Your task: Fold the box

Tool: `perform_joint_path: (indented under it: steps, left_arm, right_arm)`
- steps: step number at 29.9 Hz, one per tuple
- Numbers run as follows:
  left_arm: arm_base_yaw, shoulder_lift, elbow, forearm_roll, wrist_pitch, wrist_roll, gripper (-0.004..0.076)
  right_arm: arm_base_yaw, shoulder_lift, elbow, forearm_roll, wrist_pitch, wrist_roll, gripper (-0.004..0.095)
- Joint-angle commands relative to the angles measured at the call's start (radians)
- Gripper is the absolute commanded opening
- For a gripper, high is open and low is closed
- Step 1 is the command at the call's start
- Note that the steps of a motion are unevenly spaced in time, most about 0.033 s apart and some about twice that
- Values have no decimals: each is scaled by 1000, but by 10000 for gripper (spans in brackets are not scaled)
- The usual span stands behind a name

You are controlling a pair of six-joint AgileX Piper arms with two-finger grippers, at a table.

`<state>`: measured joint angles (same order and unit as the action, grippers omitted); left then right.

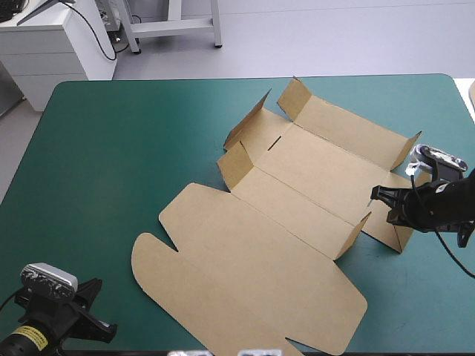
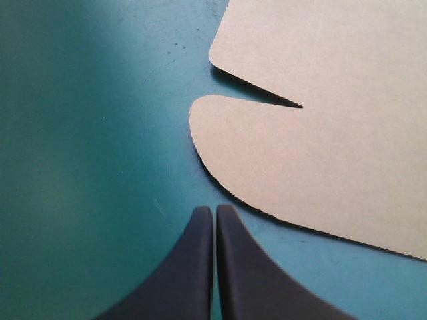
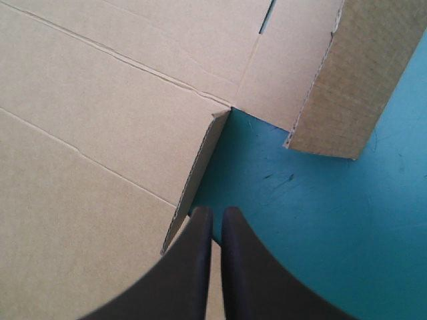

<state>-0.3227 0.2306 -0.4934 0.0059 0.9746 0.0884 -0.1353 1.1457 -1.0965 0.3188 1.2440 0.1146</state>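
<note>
Nearest, at the near left corner of the teal-green cover (image 1: pixel 111 163): left gripper (image 2: pixel 214 212), black fingers pressed together into one point, gripping nothing, bare cover beneath; just ahead and a little to one side, apart from the fingertips, a rounded tab (image 2: pixel 267 153) of the box (image 1: pixel 297 200), flat on the cover, parted by a narrow slit from the next rounded corner; beyond that, the broad lid panel (image 1: pixel 245 274), flat, reaching almost to the table's near edge; farther on, toward the middle and right of the table, the box's base, creased lengthwise, with short flaps at its ends partly raised; at the right end of the base, right gripper (image 3: pixel 217 213), well above the board, fingers closed to a thin gap with nothing visibly between them, tips just beside the edge of a small upright flap (image 3: pixel 197 173) and over a notch of bare cover between that flap and a larger raised flap (image 3: pixel 353 80); farthest, along the sheet's far side, end flaps (image 1: pixel 293 96) tilted up; both grippers well apart from each other.
</note>
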Motion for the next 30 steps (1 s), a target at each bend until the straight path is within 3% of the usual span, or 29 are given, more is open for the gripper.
perform_joint_path:
  steps: [1, 5, 10, 18, 30]
  left_arm:
    - [-5, 13, -23, -6, -68, -8, -8]
    - [-5, 13, -23, -6, -68, -8, -8]
    - [-5, 13, -23, -6, -68, -8, -8]
    - [-5, 13, -23, -6, -68, -8, -8]
    - [-5, 13, -23, -6, -68, -8, -8]
  right_arm:
    - [2, 39, -32, 64, -1, 12, 186]
    - [2, 92, -32, 109, -1, 32, 346]
    - [6, 143, -32, 145, -1, 81, 351]
    - [136, 247, -32, 32, -22, 141, 349]
    - [142, 345, -32, 49, -42, 183, 345]
